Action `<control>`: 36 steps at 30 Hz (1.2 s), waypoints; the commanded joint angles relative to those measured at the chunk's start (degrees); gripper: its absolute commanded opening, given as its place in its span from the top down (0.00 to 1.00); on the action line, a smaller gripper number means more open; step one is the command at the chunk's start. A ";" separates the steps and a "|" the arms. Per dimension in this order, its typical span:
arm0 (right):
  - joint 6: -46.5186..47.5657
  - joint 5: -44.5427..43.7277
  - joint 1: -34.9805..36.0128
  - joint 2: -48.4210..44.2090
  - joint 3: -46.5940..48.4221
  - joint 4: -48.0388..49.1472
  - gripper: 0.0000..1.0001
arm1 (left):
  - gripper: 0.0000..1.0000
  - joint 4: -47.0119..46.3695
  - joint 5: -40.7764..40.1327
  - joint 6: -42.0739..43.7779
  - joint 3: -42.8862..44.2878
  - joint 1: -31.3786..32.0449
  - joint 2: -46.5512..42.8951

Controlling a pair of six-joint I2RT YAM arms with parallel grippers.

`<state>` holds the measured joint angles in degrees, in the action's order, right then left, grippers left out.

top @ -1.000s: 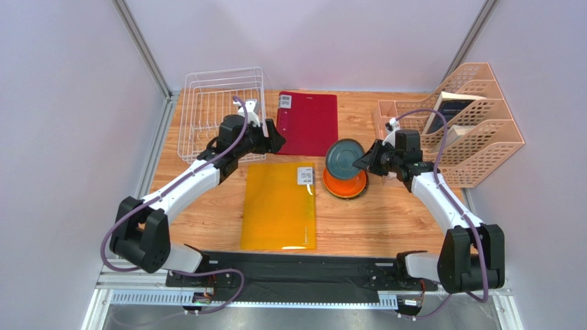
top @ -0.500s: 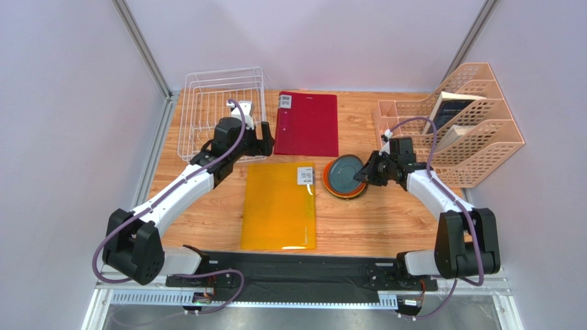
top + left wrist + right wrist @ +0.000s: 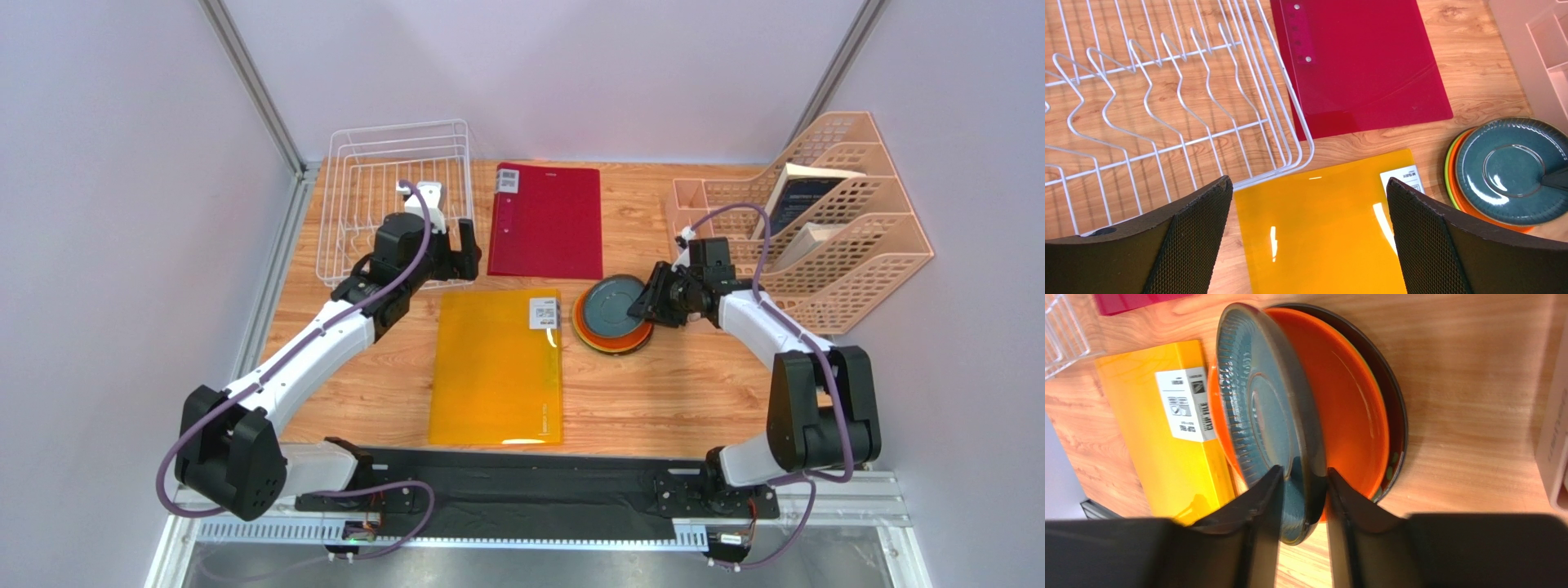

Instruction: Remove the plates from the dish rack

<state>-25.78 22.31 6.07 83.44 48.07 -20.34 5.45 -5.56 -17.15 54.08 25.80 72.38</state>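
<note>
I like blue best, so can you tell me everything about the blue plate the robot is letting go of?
The blue plate is small and round, dark teal-grey with a brownish rim, shiny like glazed pottery, with fine ridges round its border and a ring in the middle. The right gripper is letting go of its edge, one finger at each face. It is tilted over the orange plate, beside the yellow folder. Whether it touches the orange plate I cannot tell.
</note>
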 commanded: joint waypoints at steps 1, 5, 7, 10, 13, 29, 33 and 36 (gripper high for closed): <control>0.29 -2.61 0.26 0.76 2.02 -1.89 0.60 | 0.00 0.17 -0.77 1.24 -0.21 0.04 -1.54; 0.91 -4.46 0.26 1.11 2.64 -3.83 0.50 | 0.00 -0.35 -0.15 1.24 -0.12 0.04 -1.45; 1.34 -6.29 0.44 0.76 2.90 -5.14 0.47 | 0.00 -0.44 -0.06 1.33 -0.12 0.04 -1.45; 2.31 -10.77 1.58 -0.20 4.48 -8.48 0.45 | 0.00 0.61 -0.85 1.33 0.40 0.04 -1.10; 3.01 -15.95 3.69 -2.13 6.68 -11.65 0.43 | 0.00 1.14 -1.90 1.24 0.58 0.04 -1.45; 11.09 -34.17 12.65 -21.03 7.39 -0.42 0.36 | 0.00 2.63 -7.36 4.75 1.11 0.04 -7.95; 13.12 -34.35 12.74 -22.53 7.82 4.42 0.36 | 0.00 2.20 -7.27 4.84 1.11 0.04 -9.80; 13.82 -33.65 12.74 -22.36 8.44 5.92 0.36 | 0.00 0.96 -7.36 5.28 0.41 0.04 -11.47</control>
<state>-14.90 -10.48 18.52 61.60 55.55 -20.82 7.92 -12.14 -13.80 54.00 25.80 63.72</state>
